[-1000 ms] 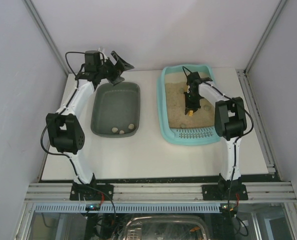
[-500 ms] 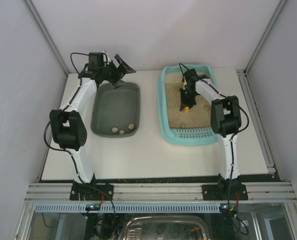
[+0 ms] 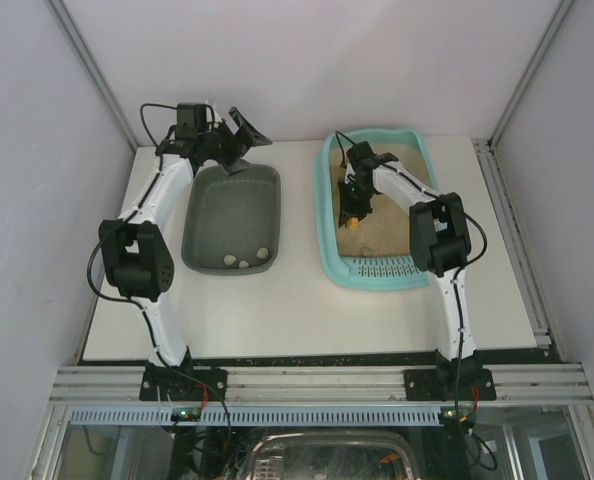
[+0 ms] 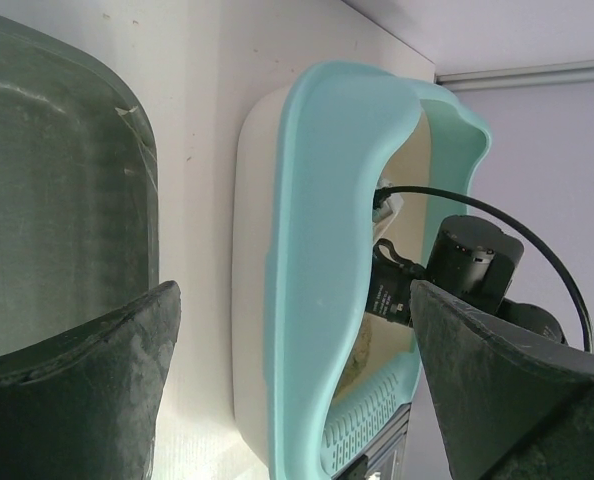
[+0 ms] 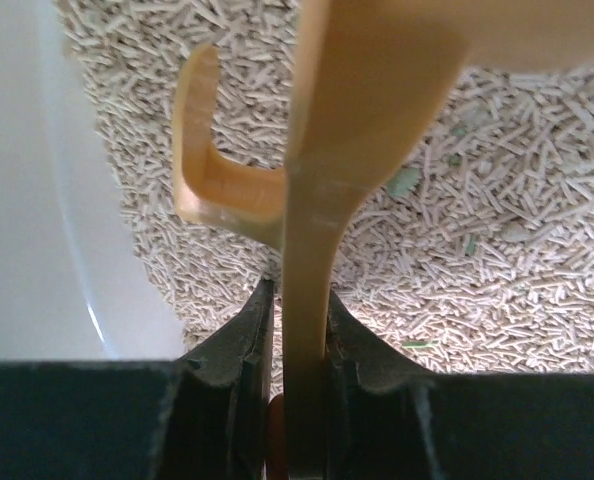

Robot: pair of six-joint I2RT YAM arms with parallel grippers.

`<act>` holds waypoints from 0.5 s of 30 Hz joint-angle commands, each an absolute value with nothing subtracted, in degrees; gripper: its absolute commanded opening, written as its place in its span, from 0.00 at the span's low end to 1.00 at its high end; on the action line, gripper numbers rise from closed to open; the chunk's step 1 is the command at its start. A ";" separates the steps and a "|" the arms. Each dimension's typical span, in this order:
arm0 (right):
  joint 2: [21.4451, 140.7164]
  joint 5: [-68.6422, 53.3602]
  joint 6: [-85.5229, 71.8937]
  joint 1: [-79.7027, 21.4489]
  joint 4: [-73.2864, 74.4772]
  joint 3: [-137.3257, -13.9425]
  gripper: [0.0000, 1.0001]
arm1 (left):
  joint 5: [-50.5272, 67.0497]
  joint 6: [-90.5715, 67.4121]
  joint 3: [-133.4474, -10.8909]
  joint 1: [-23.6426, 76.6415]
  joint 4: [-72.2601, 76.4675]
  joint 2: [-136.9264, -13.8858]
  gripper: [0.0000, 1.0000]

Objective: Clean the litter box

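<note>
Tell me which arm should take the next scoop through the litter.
Right. The right gripper is shut on the handle of the yellow scoop, down inside the litter box over the litter. The left gripper hangs open and empty above the far end of the grey-green tub.

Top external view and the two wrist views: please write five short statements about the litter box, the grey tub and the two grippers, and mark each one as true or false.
1. The right gripper is shut on the handle of the yellow scoop. True.
2. The left gripper is shut on the rim of the grey tub. False: it is open at the tub's far end and holds nothing.
3. A few pale lumps lie at the near end of the grey tub. True.
4. The perforated strip is at the far end of the litter box. False: it is at the near end, towards the arm bases.
5. The scoop is over the grey tub. False: it is over the litter inside the litter box, near its left wall.
</note>
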State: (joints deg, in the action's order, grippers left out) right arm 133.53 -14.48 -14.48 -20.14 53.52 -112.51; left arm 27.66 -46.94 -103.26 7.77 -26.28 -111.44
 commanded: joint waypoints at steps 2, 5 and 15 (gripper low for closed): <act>125.14 -21.98 -18.32 -16.37 46.61 -100.17 0.00 | 29.04 -45.72 -106.74 8.01 -25.70 -110.57 1.00; 117.98 -25.60 -20.73 -13.31 39.88 -91.33 0.00 | 29.14 -45.53 -107.37 8.07 -26.18 -110.50 1.00; 104.22 -41.79 -32.20 -6.15 14.52 -69.15 0.00 | 25.45 -39.34 -114.17 8.00 -35.41 -109.52 1.00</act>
